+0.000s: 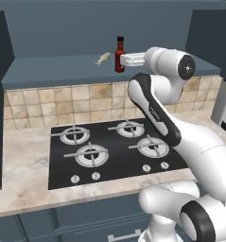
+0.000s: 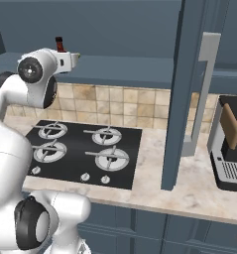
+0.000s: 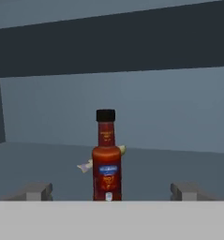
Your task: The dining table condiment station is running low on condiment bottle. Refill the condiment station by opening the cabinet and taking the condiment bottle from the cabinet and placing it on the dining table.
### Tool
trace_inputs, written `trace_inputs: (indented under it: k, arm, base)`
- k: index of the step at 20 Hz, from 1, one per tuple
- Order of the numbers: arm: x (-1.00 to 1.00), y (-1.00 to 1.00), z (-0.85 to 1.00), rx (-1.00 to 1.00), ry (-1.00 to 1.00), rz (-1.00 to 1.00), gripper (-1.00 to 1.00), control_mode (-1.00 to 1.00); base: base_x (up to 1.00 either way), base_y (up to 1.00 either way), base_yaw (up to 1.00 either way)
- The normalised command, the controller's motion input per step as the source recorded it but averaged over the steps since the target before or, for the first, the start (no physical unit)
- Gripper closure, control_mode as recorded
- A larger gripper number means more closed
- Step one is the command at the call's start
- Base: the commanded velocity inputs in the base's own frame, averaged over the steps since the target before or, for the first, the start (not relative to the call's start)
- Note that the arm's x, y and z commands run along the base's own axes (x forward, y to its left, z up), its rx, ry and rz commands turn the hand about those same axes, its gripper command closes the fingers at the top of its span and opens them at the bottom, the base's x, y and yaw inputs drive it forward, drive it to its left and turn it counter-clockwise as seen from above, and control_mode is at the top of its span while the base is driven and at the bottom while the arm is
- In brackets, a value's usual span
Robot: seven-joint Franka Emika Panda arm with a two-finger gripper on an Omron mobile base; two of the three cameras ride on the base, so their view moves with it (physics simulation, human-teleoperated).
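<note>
The cabinet stands open above the stone counter, its dark blue shelf bare but for two things: the condiment bottle, upright near the middle of the shelf, and a small pale yellowish object lying just to its left and a little behind it. In the hand view the bottle stands centred and upright, black cap up, red label facing the camera, with the pale object peeking out from behind its left side. The gripper has its jaws spread wide apart, one grey fingertip on each side of the bottle and neither touching it; nothing is held. Nothing lies between the fingers and the bottle. From the left base view the white hand reaches in level with the shelf, just right of the bottle. Below sits the black gas hob with four burners. In the right base view the open cabinet door stands edge-on with its silver bar handle, right of the arm, and a coffee machine rests on the counter beyond it.
</note>
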Motion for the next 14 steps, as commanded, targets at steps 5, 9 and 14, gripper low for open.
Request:
trace_inputs:
  k: [5, 9, 14]
  arm:
    - [0.43, 0.18, 0.0, -0.04, -0.03, 0.0, -1.0, -1.0]
    - [0.34, 0.06, 0.0, -0.03, -0.04, 0.0, -1.0, -1.0]
    - [0.32, 0.04, 0.0, -0.02, -0.02, 0.0, -1.0, -1.0]
  base:
    - [0.0, 0.0, 0.0]
    - [0.0, 0.0, 0.0]
    - [0.0, 0.0, 0.0]
